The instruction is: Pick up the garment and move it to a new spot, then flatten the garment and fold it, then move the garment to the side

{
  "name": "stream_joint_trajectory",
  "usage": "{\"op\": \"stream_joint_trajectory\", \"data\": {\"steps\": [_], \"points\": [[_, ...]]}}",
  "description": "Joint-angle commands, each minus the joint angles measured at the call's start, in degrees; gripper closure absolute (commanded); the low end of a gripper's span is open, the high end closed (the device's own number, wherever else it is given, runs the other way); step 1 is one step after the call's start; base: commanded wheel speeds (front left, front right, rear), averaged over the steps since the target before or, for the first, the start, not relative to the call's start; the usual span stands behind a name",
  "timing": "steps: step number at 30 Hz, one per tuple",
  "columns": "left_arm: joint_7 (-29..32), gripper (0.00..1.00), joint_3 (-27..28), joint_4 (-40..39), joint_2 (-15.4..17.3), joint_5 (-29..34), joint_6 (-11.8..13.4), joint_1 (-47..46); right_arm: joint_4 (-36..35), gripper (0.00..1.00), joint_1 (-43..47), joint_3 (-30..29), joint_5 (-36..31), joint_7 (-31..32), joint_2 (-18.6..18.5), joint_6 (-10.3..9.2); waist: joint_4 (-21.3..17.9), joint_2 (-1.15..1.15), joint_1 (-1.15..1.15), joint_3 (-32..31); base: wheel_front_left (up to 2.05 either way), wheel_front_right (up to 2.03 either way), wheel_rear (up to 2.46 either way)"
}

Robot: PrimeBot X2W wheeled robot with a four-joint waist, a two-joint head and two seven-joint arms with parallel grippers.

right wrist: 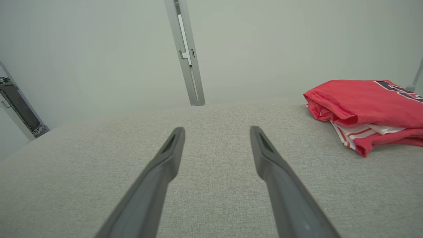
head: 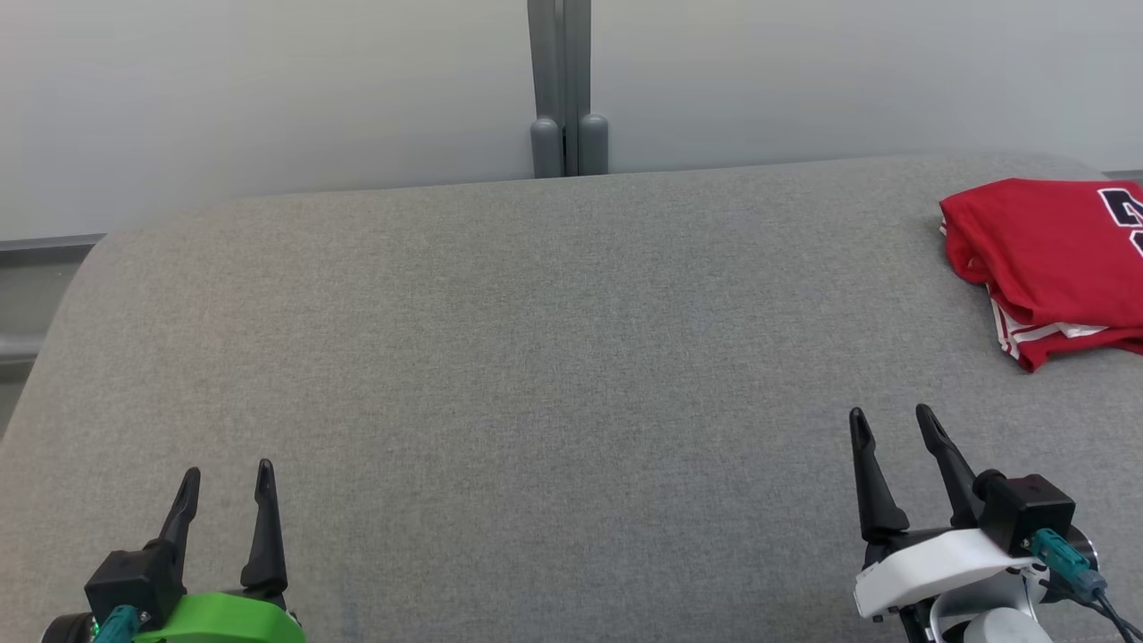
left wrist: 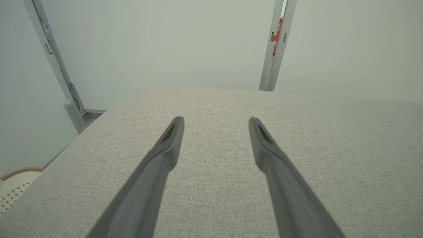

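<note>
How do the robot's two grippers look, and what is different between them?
Both have two long, black, tapering jaws and a black block with a teal connector. The left gripper has a bright green shell; the right gripper has a white shell, with a dark cable.

Folded red garment (head: 1045, 246) with white-striped trim and dark lettering, flat at the surface's far right.
</note>
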Motion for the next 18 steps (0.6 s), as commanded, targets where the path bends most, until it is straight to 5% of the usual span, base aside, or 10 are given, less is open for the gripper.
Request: {"op": "stream_joint_trajectory", "data": {"steps": [1, 16, 17, 18], "points": [[-0.35, 0.0, 0.09, 0.26, 0.05, -0.57, 0.03, 0.48, 0.12, 0.0, 0.62, 0.07, 0.41, -0.17, -0.09, -0.11, 0.18, 0.0, 0.0, -0.1, 0.0, 0.0, 0.0], [-0.38, 0.0, 0.39, 0.49, 0.06, -1.03, -0.24, 0.11, 1.03, 0.0, 0.82, 0.71, 1.17, -0.45, 0.1, -0.11, 0.64, 0.0, 0.0, -0.34, 0.0, 0.0, 0.0], [-0.17, 1.0, 0.23, 0.59, -0.04, -0.94, -0.04, -0.01, 1.0, 1.0, 0.05, 0.76, 1.06, -0.06, 0.12, 0.0, 0.64, 0.0, 0.0, -0.34, 0.0, 0.0, 0.0], [-0.09, 1.0, 0.17, 1.09, -0.16, -1.09, -0.05, -0.04, 1.43, 1.0, 0.09, 0.78, 1.18, 0.03, 0.18, 0.01, 0.64, 0.0, 0.0, -0.34, 0.0, 0.0, 0.0]]}}
